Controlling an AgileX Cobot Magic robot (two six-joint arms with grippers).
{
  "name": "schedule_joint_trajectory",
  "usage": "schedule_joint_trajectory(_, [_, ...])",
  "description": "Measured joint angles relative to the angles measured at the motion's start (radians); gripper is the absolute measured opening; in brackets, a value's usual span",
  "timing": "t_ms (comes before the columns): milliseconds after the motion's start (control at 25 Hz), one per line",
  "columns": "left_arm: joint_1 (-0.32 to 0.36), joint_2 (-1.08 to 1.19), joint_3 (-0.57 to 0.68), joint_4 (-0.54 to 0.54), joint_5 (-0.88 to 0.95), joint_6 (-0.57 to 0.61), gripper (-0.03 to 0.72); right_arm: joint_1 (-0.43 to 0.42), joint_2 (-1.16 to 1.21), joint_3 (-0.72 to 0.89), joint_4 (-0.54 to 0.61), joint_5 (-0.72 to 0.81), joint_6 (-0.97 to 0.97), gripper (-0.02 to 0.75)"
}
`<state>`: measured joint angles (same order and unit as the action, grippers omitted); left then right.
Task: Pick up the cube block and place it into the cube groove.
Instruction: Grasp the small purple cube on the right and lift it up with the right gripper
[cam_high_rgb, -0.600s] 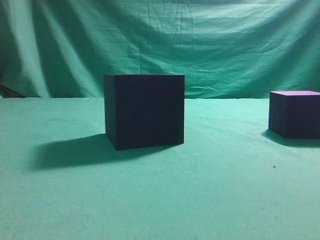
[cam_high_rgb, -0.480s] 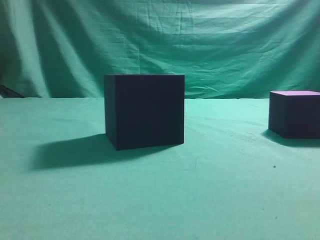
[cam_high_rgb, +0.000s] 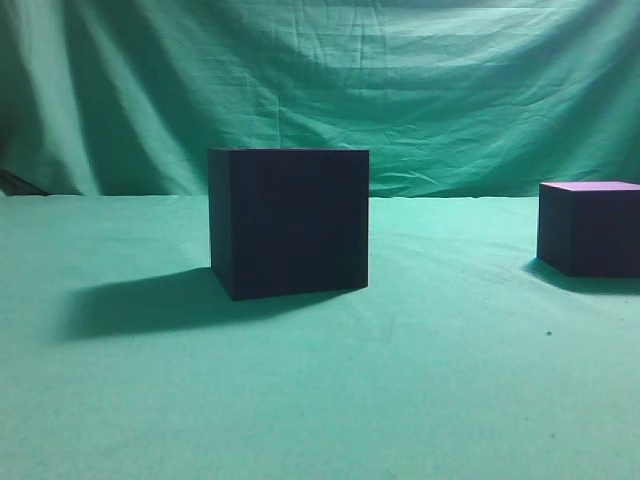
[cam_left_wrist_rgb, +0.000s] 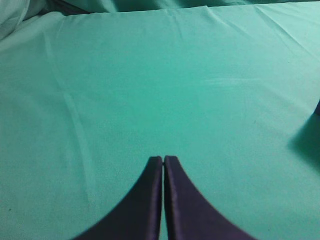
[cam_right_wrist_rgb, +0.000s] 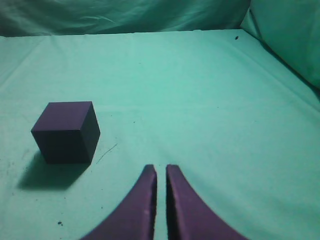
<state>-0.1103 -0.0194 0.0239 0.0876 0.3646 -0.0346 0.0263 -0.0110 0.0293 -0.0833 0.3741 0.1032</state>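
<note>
The cube groove (cam_high_rgb: 290, 220), a big near-black matte box, stands left of the middle of the green cloth in the exterior view; its groove does not show. The cube block (cam_high_rgb: 590, 230), small and dark purple with a lighter top, sits at the right edge, cut off by the frame. It also shows in the right wrist view (cam_right_wrist_rgb: 65, 132), ahead and to the left of my right gripper (cam_right_wrist_rgb: 161, 169), which is empty with only a narrow gap between its fingers. My left gripper (cam_left_wrist_rgb: 163, 159) is shut and empty over bare cloth. Neither gripper shows in the exterior view.
A green cloth (cam_high_rgb: 420, 380) covers the table and a green curtain (cam_high_rgb: 400, 80) hangs behind it. The big box casts a shadow to its left (cam_high_rgb: 140, 305). A dark shadow (cam_left_wrist_rgb: 307, 145) lies at the right edge of the left wrist view.
</note>
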Motion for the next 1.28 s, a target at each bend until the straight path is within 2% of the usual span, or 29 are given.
schedule_joint_trajectory(400, [0.000,0.000,0.000,0.000,0.000,0.000,0.000,0.000,0.000,0.000,0.001,-0.025,0.005,0.047])
schedule_joint_trajectory(600, [0.000,0.000,0.000,0.000,0.000,0.000,0.000,0.000,0.000,0.000,0.111,-0.253,0.079,0.047])
schedule_joint_trajectory(680, [0.000,0.000,0.000,0.000,0.000,0.000,0.000,0.000,0.000,0.000,0.136,-0.384,0.088,0.047])
schedule_joint_trajectory(800, [0.000,0.000,0.000,0.000,0.000,0.000,0.000,0.000,0.000,0.000,0.148,-0.474,0.094,0.047])
schedule_joint_trajectory(1000, [0.000,0.000,0.000,0.000,0.000,0.000,0.000,0.000,0.058,-0.083,0.150,-0.383,0.090,0.047])
schedule_joint_trajectory(1280, [0.000,0.000,0.000,0.000,0.000,0.000,0.000,0.000,0.405,-0.318,0.150,-0.081,0.043,0.047])
